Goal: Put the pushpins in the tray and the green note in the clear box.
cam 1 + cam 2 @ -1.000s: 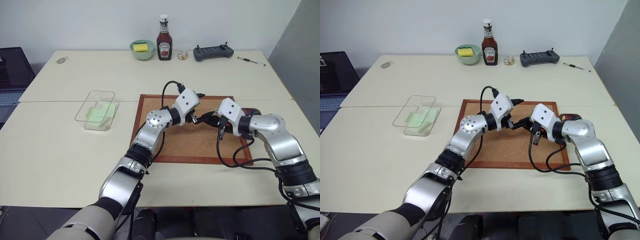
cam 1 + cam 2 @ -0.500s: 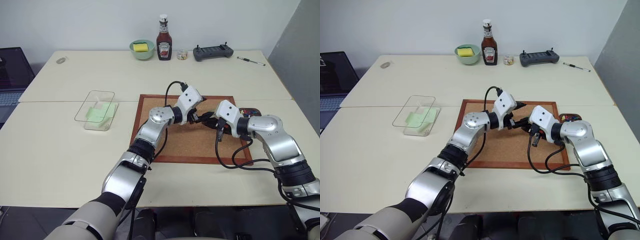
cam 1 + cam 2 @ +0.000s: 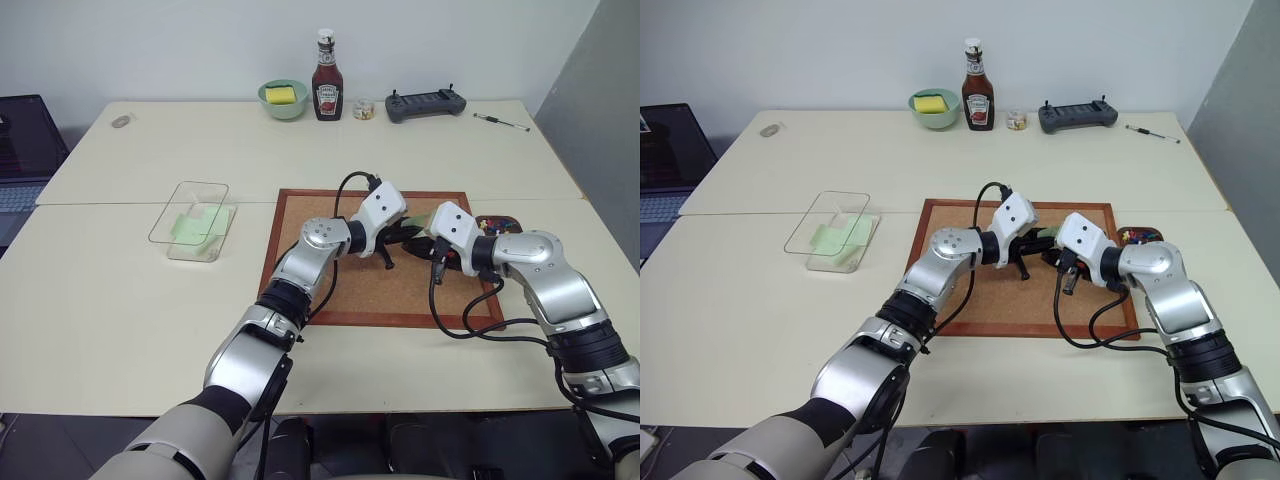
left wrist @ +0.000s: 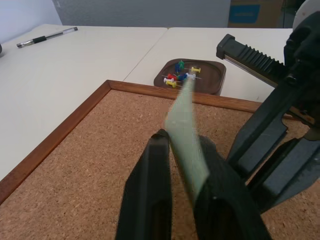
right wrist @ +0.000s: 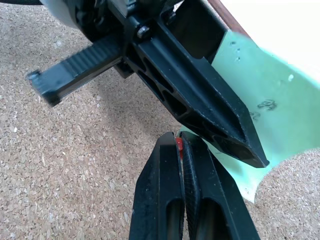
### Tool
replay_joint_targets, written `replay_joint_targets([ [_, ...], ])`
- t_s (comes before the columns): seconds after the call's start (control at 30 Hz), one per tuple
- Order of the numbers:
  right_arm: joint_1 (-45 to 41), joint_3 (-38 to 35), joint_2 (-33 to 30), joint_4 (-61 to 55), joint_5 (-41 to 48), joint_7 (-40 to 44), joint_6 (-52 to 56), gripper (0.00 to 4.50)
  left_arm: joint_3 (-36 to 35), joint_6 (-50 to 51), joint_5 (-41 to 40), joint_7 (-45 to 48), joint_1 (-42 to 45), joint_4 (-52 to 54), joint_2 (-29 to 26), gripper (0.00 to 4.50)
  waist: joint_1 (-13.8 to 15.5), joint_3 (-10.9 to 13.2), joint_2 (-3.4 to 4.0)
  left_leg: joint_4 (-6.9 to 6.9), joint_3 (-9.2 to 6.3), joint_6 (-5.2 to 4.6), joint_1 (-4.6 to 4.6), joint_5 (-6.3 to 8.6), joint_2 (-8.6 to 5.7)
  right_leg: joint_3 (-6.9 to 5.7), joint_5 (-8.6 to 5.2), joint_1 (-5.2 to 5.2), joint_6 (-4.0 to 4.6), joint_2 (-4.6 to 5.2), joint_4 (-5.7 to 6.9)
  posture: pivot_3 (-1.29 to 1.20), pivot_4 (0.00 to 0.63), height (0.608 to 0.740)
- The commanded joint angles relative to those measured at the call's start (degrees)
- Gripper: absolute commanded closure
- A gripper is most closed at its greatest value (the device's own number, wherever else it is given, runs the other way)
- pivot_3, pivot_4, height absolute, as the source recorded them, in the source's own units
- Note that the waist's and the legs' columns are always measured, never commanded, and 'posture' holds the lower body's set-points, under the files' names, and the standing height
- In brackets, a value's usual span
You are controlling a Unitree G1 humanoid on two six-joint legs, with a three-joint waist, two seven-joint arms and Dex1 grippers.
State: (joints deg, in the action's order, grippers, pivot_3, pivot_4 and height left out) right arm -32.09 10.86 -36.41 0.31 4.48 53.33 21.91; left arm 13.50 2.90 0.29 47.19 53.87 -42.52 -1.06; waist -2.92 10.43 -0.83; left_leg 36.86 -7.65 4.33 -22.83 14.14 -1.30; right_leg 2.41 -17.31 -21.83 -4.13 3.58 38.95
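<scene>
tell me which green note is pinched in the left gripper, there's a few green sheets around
The green note standing on edge over the corkboard, clamped in the left gripper. The other green sheets lie flat in the clear box.

A pale table (image 3: 760,300) holds a wood-framed corkboard (image 3: 990,290) at centre. Two silver robot arms meet over the corkboard, the left gripper (image 3: 1032,243) and right gripper (image 3: 1052,250) close together. A clear box (image 3: 830,232) with green sheets sits to the left. A ketchup bottle (image 3: 979,85), green bowl (image 3: 936,107) and black controller (image 3: 1078,116) line the far edge.
</scene>
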Motion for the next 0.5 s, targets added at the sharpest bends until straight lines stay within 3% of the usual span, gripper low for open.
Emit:
replay_joint_targets([
  [0.03,-2.99,-2.21,0.24,-3.66,0.65,-0.88,-2.28,4.50,2.28,1.25,1.31,1.30,-1.54,0.23,0.55,4.49,-0.02,0.00,0.00,0.00,-0.01,0.00,0.00,0.00,0.00,0.00,0.00,0.00,0.00,0.00,0.00,0.00,0.150,0.740],
  [0.5,-1.94,-5.40,0.28,-6.02,3.14,-2.08,-1.09,4.50,-0.02,1.13,1.21,-2.68,-2.15,0.15,0.59,4.49,0.01,0.00,-0.01,0.01,-0.03,0.01,-0.02,0.00,0.01,-0.01,0.00,-0.02,0.00,0.00,0.02,0.00,0.150,0.740],
])
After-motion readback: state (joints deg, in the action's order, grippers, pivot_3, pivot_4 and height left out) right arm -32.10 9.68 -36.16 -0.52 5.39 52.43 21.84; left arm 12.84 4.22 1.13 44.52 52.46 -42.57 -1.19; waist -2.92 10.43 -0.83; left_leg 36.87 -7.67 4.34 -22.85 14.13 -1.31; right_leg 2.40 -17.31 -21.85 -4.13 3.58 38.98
